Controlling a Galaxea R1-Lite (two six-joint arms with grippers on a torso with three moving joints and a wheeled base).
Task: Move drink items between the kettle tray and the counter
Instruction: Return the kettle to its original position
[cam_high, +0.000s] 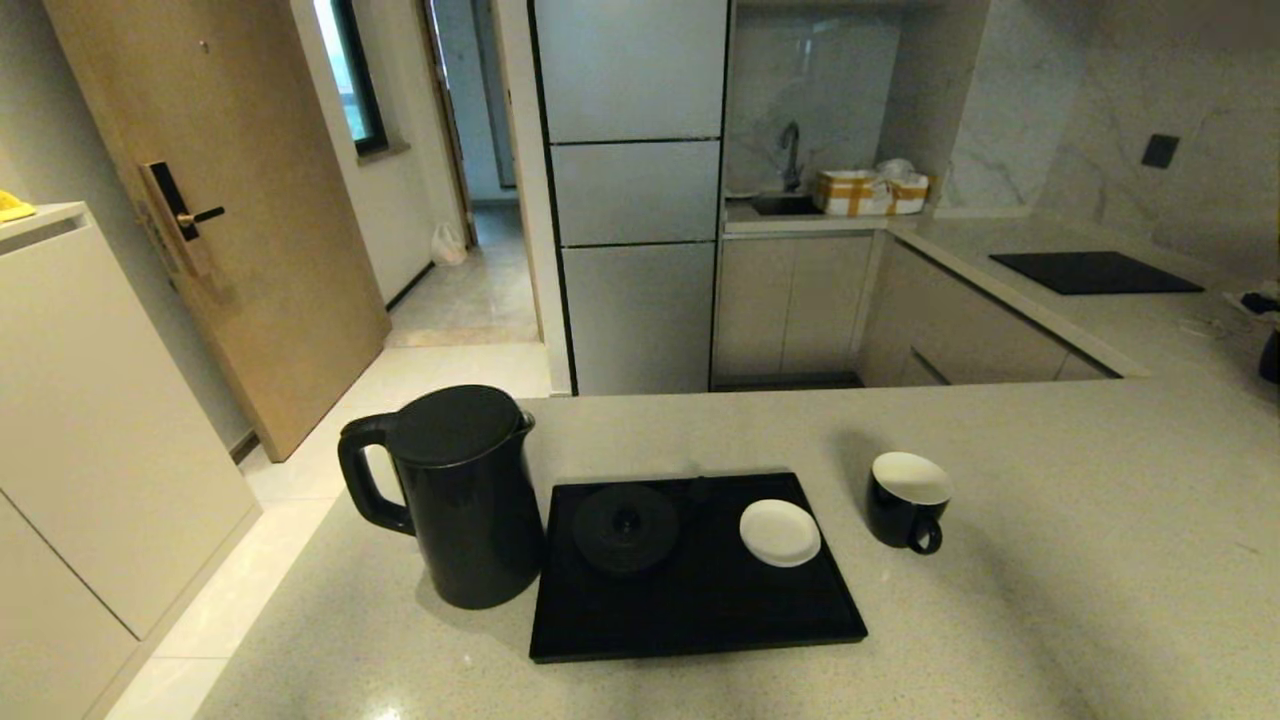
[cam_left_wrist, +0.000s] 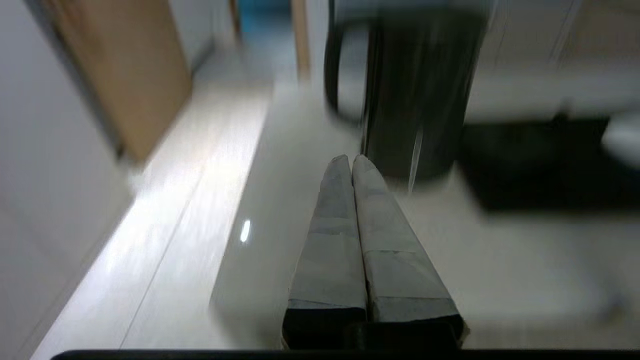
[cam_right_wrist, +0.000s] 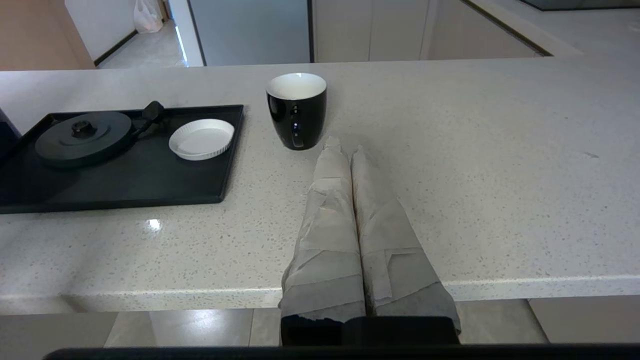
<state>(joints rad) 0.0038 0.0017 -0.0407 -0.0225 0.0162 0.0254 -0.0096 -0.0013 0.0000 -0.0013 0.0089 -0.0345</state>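
Observation:
The tall black kettle stands upright on the beige counter, just left of the black kettle tray. Right of the tray, also on the counter, sits the small black cup, white inside. Neither gripper shows in the head view. My left gripper is shut and empty, hanging over the counter short of the kettle. My right gripper is shut and empty too, near the counter's front edge, its tips just short of the cup; the tray lies to one side.
On the tray rest the round black kettle base and a small white saucer. A black cooktop panel lies on the far right worktop. Floor drops away left of the counter, beside a white cabinet and a wooden door.

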